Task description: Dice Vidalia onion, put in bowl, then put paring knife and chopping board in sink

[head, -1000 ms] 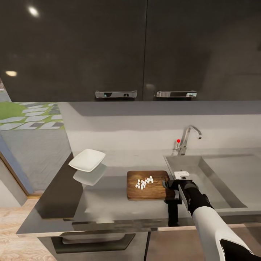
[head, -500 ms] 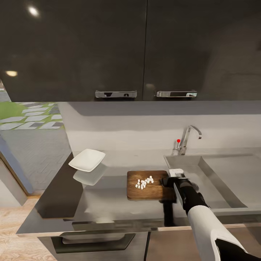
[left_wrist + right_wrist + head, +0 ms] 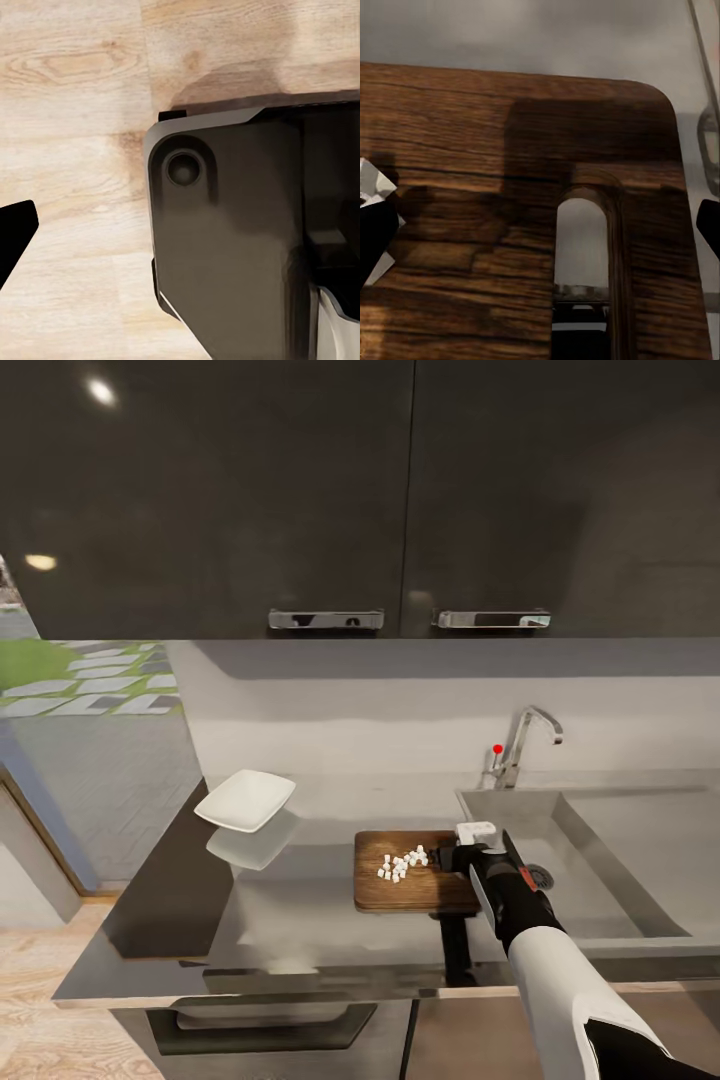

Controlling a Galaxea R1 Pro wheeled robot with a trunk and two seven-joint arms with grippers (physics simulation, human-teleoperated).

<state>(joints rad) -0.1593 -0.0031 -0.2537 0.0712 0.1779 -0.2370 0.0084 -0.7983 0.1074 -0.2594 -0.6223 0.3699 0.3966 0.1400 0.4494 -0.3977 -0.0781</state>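
**Right arm poised over the board's handle end**

Now the right arm (image 3: 545, 950) reaches forward from the lower right of the head view, its white forearm giving way to a black wrist angled down toward the table (image 3: 300, 920). The right jaws (image 3: 462, 855) hover at the board's (image 3: 410, 880) sink-side end, just above the slot. From the right wrist view, the two dark fingertips (image 3: 375, 232) stand wide apart, one at each side of the picture, with the slot (image 3: 581, 247) between them and nothing clamped.

The board lies flat on the table, its right end near the sink (image 3: 600, 880). A small heap of white onion dice (image 3: 402, 863) sits on the board's middle; a few cubes (image 3: 373, 180) show beside one fingertip in the wrist view. The white bowl (image 3: 245, 801) stands tilted near the table's far left corner, well apart from the board. The faucet (image 3: 525, 745) with its red dot rises behind the sink.

The left wrist view looks down on wooden floor (image 3: 75, 112) and a dark part of the robot's body (image 3: 232, 240); one dark fingertip (image 3: 13, 232) shows at the edge, and I cannot tell how the left jaws stand.
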